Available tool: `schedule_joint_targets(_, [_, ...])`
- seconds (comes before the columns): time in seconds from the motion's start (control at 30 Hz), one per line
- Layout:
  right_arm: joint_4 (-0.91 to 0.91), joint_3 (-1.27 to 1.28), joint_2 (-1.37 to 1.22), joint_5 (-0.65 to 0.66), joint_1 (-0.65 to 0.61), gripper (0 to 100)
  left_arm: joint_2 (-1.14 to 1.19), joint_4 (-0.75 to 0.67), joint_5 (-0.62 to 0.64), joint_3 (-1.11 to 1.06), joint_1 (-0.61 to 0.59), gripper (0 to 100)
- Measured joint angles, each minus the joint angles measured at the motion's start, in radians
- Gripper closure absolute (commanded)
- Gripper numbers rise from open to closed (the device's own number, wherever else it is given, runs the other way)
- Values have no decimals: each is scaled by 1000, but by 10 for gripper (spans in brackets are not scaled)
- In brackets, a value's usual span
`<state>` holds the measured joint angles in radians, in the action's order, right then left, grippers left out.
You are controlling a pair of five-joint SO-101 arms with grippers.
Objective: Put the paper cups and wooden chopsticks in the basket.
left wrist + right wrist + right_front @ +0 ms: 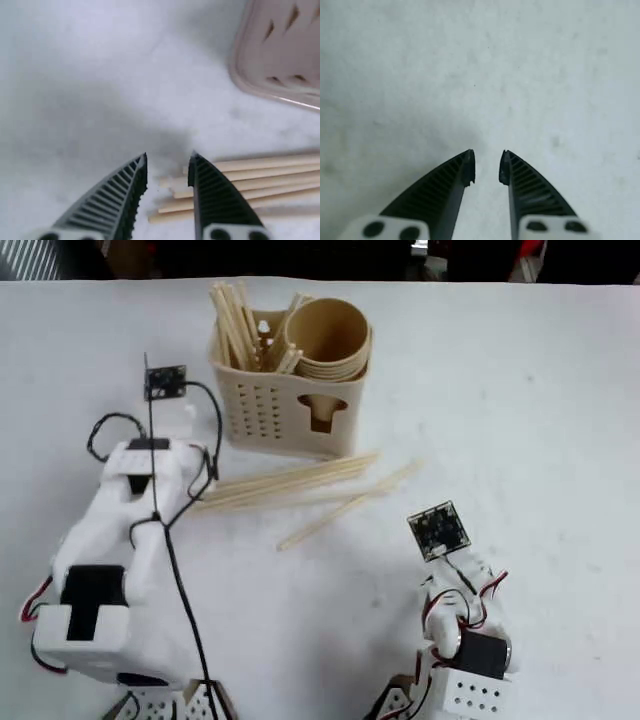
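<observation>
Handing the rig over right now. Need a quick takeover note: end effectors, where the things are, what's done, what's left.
Left end effector: open, empty, low over the table at the ends of the loose chopsticks.
Right end effector: open, empty, above bare table.
Done: paper cups sit stacked in the basket, with a bundle of chopsticks leaning beside them.
Left: the loose chopsticks lying on the table in front of the basket, one of them apart and angled.
</observation>
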<state>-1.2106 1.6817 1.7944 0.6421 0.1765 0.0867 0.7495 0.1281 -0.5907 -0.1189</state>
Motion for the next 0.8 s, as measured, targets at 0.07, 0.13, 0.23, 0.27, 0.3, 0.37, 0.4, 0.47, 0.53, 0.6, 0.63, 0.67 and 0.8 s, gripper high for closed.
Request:
schedule_joint_targets(0.07, [0, 0, 0, 0, 0, 899, 6, 23, 0, 8, 29, 850])
schedule_joint_targets(0.13, [0, 0, 0, 0, 0, 899, 6, 51, 0, 8, 54, 850])
schedule_joint_targets(0.23, [0, 0, 0, 0, 0, 899, 6, 109, 3, 17, 83, 850])
schedule_joint_targets(0.27, [0, 0, 0, 0, 0, 899, 6, 135, 5, 18, 89, 850])
schedule_joint_targets(0.3, [0, 0, 0, 0, 0, 899, 6, 163, 6, 18, 94, 851])
schedule_joint_targets(0.37, [0, 0, 0, 0, 0, 899, 6, 207, 2, 18, 103, 873])
schedule_joint_targets(0.4, [0, 0, 0, 0, 0, 899, 6, 227, -9, 20, 107, 894])
schedule_joint_targets(0.47, [0, 0, 0, 0, 0, 899, 6, 259, -29, 20, 112, 928])
schedule_joint_targets(0.53, [0, 0, 0, 0, 0, 899, 6, 284, -52, 20, 117, 929])
schedule_joint_targets(0.6, [0, 0, 0, 0, 0, 899, 6, 296, -83, 20, 117, 924])
schedule_joint_targets(0.63, [0, 0, 0, 0, 0, 899, 6, 301, -100, 20, 117, 924])
schedule_joint_targets(0.67, [0, 0, 0, 0, 0, 899, 6, 304, -114, 20, 117, 926])
schedule_joint_targets(0.8, [0, 0, 0, 0, 0, 899, 6, 308, -141, 20, 118, 928])
